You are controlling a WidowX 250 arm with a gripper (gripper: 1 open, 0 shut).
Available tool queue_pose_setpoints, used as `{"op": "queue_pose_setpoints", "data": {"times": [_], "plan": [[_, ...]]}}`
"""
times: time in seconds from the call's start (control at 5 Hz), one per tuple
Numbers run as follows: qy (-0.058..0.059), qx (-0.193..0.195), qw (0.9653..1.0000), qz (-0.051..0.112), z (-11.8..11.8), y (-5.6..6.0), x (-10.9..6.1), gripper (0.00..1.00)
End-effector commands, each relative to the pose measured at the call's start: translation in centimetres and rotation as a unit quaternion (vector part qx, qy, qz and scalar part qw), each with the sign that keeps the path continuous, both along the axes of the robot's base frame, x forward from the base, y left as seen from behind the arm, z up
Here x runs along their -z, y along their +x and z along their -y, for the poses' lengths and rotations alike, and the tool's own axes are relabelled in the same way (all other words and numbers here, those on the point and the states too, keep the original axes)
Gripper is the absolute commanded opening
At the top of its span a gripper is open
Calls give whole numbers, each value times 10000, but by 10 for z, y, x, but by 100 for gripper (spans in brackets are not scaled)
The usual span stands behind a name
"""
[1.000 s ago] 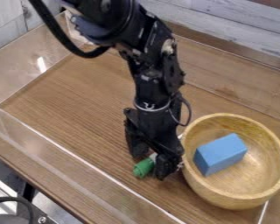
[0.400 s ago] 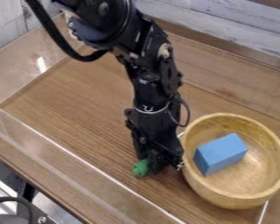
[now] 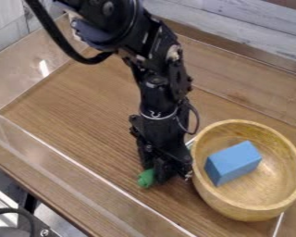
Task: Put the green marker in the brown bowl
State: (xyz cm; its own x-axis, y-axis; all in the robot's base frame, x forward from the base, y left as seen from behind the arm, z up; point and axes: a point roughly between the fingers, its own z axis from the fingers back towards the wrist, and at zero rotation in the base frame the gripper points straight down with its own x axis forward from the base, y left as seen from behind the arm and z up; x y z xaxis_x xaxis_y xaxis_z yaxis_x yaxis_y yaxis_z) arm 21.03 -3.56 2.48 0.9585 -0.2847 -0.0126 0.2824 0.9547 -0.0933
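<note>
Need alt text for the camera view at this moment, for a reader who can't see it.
A black robot arm points its pincer straight down onto the wooden table, closed on the green marker, whose green end sticks out on the left. Just to the right sits the brown bowl, holding only a blue block.

The block (image 3: 233, 162) lies in the bowl (image 3: 276, 205); the marker (image 3: 150, 178) lies left of it.
</note>
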Motion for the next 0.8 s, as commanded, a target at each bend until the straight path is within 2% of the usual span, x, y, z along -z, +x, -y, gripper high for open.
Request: {"op": "queue_pose_setpoints", "data": {"times": [0.0, 0.4, 0.6], "plan": [[19, 27, 9997, 257, 1, 11, -19, 0], [69, -9, 9998, 212, 3, 10, -37, 0], [91, -63, 9996, 271, 7, 11, -52, 0]]}}
